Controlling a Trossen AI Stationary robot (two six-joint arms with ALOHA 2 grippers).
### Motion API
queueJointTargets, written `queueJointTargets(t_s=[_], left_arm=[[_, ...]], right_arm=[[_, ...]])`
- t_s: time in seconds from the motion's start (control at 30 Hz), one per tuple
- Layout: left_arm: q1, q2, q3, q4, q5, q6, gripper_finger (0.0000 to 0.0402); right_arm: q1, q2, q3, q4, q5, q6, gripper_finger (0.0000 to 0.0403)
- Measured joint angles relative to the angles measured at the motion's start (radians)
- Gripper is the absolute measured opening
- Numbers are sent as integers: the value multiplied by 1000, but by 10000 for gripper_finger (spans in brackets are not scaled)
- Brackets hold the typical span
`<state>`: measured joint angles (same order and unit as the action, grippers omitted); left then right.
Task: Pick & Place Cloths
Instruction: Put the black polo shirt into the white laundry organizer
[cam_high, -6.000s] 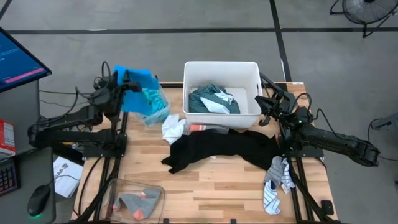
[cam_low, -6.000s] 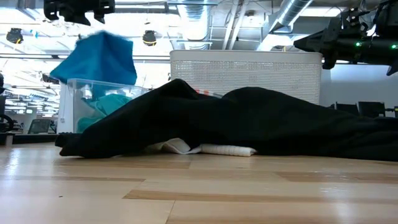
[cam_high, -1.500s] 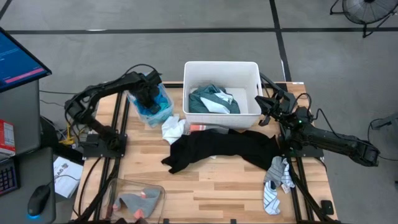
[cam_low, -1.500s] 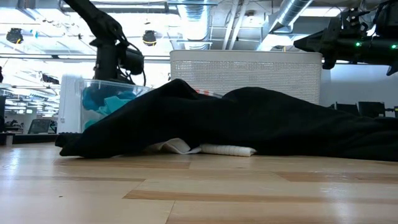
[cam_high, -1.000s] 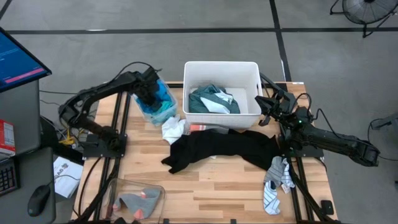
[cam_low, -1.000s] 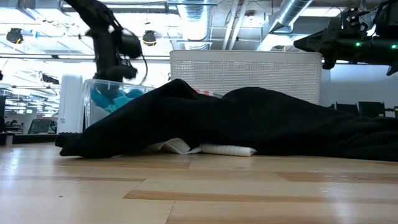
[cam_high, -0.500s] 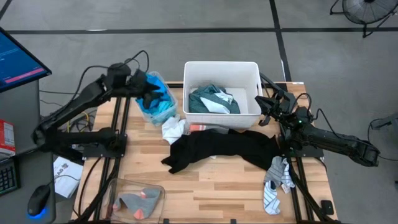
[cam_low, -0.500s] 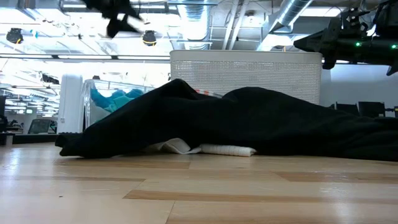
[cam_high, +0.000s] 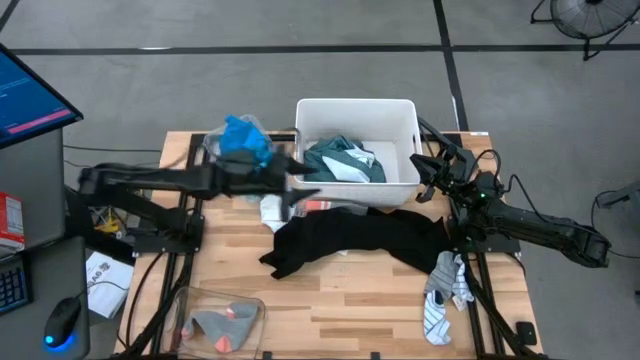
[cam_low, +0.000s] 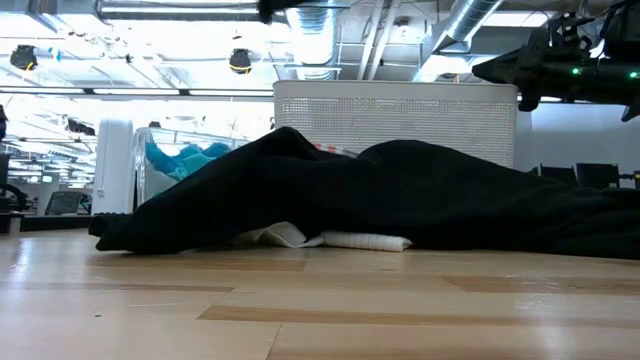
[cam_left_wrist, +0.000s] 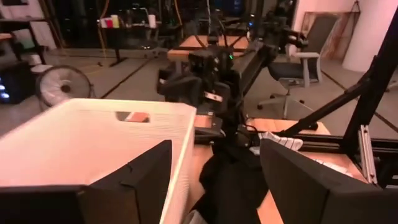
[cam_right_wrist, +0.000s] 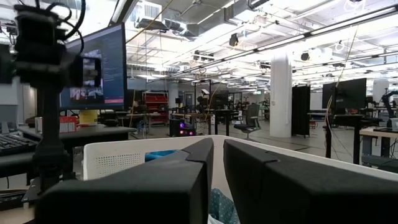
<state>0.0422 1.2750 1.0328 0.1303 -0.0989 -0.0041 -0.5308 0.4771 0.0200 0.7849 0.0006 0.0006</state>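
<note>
The left gripper (cam_high: 300, 187) stands empty with its fingers spread wide, above the white rectangular plastic tub's (cam_high: 406, 186) near-left corner and the small white cloth (cam_high: 277, 208). The right gripper (cam_high: 424, 178) waits with fingers nearly together, holding nothing, beside the tub's right wall. The large black garment (cam_high: 350, 240) sprawls mid-table, long axis running left to right. Bright blue and turquoise cloths (cam_high: 243, 140) sit bunched in the clear plastic bin (cam_high: 212, 143) at the table's far-left corner.
</note>
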Motion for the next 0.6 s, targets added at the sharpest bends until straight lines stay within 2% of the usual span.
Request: queueJointTargets(t_s=[0.23,0.37,0.6], left_arm=[[-32,257,0,172,-3,23,248],[-58,355,22,174,-9,26,254],[-108,486,141,173,-43,26,255]], right_arm=[[0,0,0,0,0,0,37],[0,0,0,0,0,0,37],[0,0,0,0,0,0,37]])
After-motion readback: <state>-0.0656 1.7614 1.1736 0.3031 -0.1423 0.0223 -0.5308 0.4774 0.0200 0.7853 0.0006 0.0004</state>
